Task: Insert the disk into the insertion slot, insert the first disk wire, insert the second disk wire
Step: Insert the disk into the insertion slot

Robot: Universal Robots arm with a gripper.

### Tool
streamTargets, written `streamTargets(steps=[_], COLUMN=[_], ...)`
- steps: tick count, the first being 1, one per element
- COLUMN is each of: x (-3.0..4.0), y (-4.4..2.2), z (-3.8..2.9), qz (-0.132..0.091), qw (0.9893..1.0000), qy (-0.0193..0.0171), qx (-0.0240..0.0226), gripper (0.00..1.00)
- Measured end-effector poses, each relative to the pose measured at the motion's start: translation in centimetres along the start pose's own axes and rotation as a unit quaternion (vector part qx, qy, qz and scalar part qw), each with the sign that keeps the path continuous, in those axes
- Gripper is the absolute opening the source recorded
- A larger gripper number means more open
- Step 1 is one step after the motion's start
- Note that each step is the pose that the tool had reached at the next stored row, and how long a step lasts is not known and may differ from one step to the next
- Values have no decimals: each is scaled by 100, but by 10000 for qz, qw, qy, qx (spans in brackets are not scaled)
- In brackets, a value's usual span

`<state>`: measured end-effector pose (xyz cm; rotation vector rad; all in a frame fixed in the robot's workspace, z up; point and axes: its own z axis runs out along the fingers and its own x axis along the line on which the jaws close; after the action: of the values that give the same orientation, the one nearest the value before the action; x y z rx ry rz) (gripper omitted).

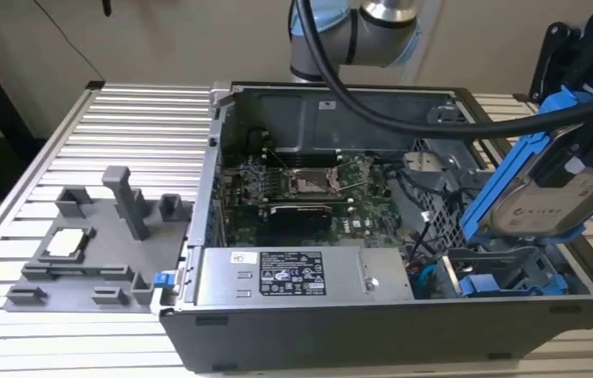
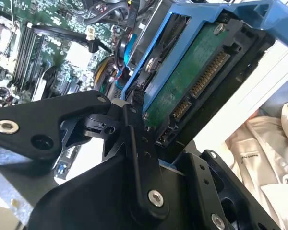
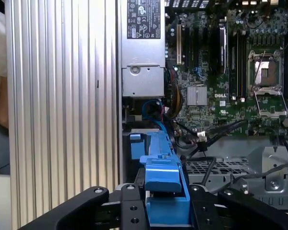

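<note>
Disk (image 1: 554, 197): at 3 o'clock in the exterior view, in the air, tilted steeply, label side out. It is above the open computer case (image 1: 380, 315) and not yet in the insertion slot (image 1: 501, 256), which lies toward 7 o'clock from it.

Claw (image 3: 165, 211): clamped on the disk, the fingers pinching across the thickness of the blue carrier.

Handling, as judged: dense, rigid metal body. The plastic frame likely gives a little and is smooth. The side rails look like the safe hold. The second wrist view shows bare circuit board and connector pins on the underside; these are fragile.

Edges: sheet-metal cage lips around the slot, with another blue-fronted carrier (image 1: 485, 285) just beneath.

Obstacles: loose cables (image 1: 414, 193) at 9 o'clock from the disk, close by.

Room: open air above the case. The power supply (image 1: 286, 276) and motherboard (image 1: 307, 197) are well apart from the disk.
</note>
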<state>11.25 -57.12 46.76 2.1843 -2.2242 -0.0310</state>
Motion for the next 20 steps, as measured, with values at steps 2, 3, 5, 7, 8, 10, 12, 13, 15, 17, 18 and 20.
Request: streamTargets(steps=[2,3,5,7,8,10,12,13,15,17,18,20], x=[0,0,0,0,0,1,2,3,3,4,4,4], y=[-1,-1,-3,-6,-11,-23,-38,-44,-52,-59,-62,-68], z=[31,47,76,101,112,136,158,171,197,229,245,281], qz=[0,0,0,0,-1,-1,-1,-2,-2,-4,-5,-6], qw=[10000,10000,10000,10000,10000,10000,10000,10000,10000,10000,10000,10000], qy=[0,0,0,0,0,-1,0,0,0,0,1,0], qx=[0,0,0,0,0,0,0,0,0,0,0,0], gripper=[33,33,33,33,33,33,33,33,33,33,33,33])
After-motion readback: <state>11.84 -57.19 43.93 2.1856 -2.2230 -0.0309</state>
